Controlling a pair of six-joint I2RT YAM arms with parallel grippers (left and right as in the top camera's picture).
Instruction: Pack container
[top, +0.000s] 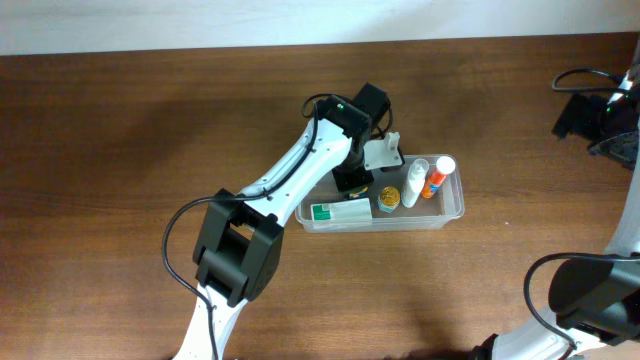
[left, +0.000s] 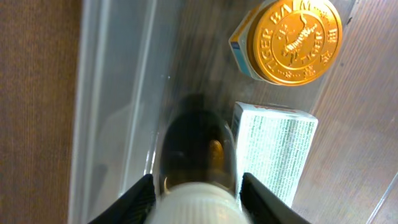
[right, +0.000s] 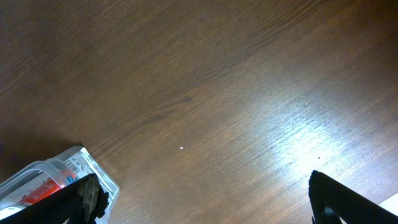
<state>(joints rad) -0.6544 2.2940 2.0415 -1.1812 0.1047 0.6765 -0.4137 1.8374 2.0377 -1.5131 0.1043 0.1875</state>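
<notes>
The clear container (top: 452, 208) sits mid-table. In it lie a green-and-white box (top: 340, 211), a gold-lidded jar (top: 387, 200), a white bottle (top: 414, 184) and an orange bottle (top: 437, 177). My left gripper (top: 352, 181) is inside the container's left half. In the left wrist view it (left: 198, 199) is opening around a dark bottle with a white cap (left: 198, 149), standing between the container wall (left: 118, 93) and the box (left: 273, 152), below the gold jar (left: 292, 40). My right gripper (top: 585, 115) is far right, open and empty (right: 202, 193).
The right wrist view shows bare wooden table with a corner of the container (right: 56, 174) at the lower left. Black cables (top: 585, 80) lie at the table's far right edge. The left arm (top: 290, 165) stretches diagonally over the table's middle.
</notes>
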